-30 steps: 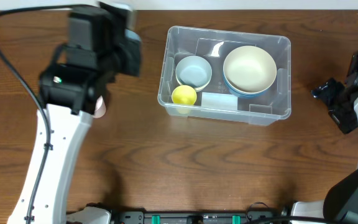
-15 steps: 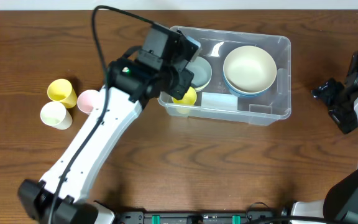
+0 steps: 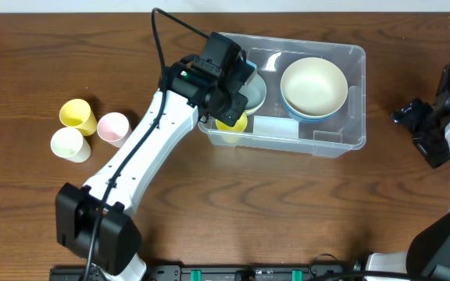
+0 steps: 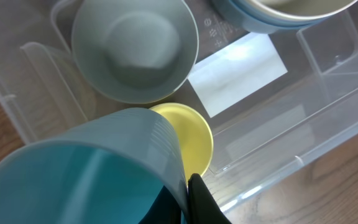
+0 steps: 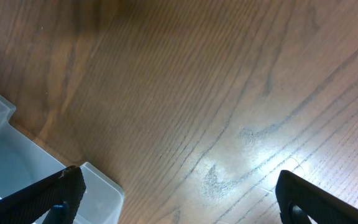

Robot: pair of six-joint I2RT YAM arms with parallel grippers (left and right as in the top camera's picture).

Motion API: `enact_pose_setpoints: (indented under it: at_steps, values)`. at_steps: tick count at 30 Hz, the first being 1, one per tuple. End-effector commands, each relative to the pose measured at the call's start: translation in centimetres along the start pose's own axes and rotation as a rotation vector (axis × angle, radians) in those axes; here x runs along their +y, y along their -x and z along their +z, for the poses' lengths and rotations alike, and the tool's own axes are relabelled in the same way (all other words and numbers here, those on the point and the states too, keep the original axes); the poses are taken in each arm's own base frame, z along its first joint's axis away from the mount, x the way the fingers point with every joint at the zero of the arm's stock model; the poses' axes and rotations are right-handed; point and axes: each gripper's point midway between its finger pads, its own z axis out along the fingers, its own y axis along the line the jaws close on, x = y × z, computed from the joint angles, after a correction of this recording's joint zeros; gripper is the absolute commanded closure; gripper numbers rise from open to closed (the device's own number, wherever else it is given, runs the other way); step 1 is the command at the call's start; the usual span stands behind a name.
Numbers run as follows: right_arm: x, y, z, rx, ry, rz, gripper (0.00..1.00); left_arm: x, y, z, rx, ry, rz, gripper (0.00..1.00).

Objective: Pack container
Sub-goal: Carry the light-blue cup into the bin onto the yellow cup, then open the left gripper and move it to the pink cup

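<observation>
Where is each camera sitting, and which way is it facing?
Overhead: above the table, facing down on the container, left arm and right arm.
Left wrist: over the container, looking in past a held blue cup; one finger shows.
Right wrist: facing bare table beside the container's corner; both fingertips show.
Overhead and left wrist share the yellow cup.

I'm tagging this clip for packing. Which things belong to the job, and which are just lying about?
Job: container, held blue cup, packed yellow cup, pale bowl, cream bowl; probably loose yellow cup, pink cup, white cup.
Lying about: right gripper, open, idle; table.
</observation>
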Motion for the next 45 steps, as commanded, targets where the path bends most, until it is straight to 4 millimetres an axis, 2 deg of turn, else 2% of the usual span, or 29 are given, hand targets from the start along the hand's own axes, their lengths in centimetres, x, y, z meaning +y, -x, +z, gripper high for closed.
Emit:
enact_pose_setpoints:
  at_steps: [1,11,20,23,26,30,33,37,41,45]
  values:
    - [-0.2,0.1,0.1,-0.004,-0.008,0.017,0.01,0.0,-0.5,0.9,0.026,-0.006,0.015,0.94]
    - [-0.2,0.1,0.1,-0.004,-0.008,0.017,0.01,-1.0,-0.5,0.9,0.026,-0.065,0.014,0.94]
    - [-0.2,0.1,0.1,-0.004,-0.008,0.016,0.01,-1.1,-1.1,0.9,0.052,-0.067,0.009,0.93]
    - [-0.2,0.1,0.1,-0.003,-0.008,0.017,0.01,-1.1,-1.1,0.9,0.052,-0.067,0.009,0.78]
    - [-0.2,0.1,0.1,-0.004,-0.008,0.017,0.01,-1.1,-1.1,0.9,0.052,-0.067,0.01,0.71]
    - [-0.2,0.1,0.1,-0.004,-0.008,0.017,0.01,-1.0,-0.9,0.9,0.044,-0.066,0.014,0.5]
    - [-0.2,0.1,0.1,-0.003,-0.008,0.017,0.01,-0.9,-0.4,0.8,0.022,-0.059,0.017,0.26]
    - [-0.2,0.1,0.1,-0.003,-0.008,0.016,0.01,-0.1,0.6,-0.3,-0.029,-0.006,0.025,0.02]
    - [-0.2,0.1,0.1,-0.004,-0.008,0.016,0.01,1.4,1.5,-3.2,-0.1,0.081,0.003,0.02]
    - [-0.2,0.1,0.1,-0.004,-0.008,0.016,0.01,4.9,1.7,-8.1,-0.204,0.228,-0.114,0.02]
